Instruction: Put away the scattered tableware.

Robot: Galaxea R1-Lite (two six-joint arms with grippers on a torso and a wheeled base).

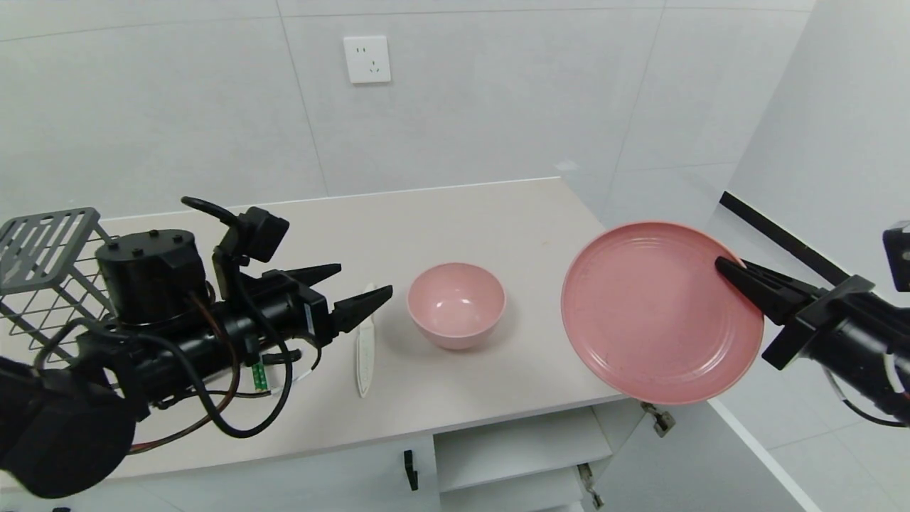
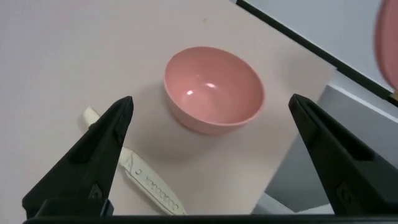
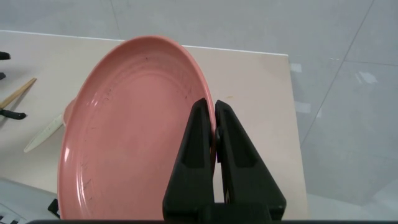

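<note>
Clamping the plate [image 1: 654, 320] by its rim is the right gripper [image 1: 721, 264]; left gripper [image 1: 364, 279] gapes near bowl [image 1: 456, 304].

On the countertop [image 1: 462, 213] the bowl [image 1: 456, 304] sits right of the chopsticks packet [image 1: 365, 355] under my left gripper [image 1: 365, 279]; my right gripper [image 1: 719, 263] holds the plate [image 1: 654, 313] beyond its right edge.

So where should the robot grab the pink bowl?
Take the pink bowl by its rim, probably from above, with one finger inside and one outside. It sits upright, mouth up, with a thin wall to pinch. The open left gripper is nearest.
</note>
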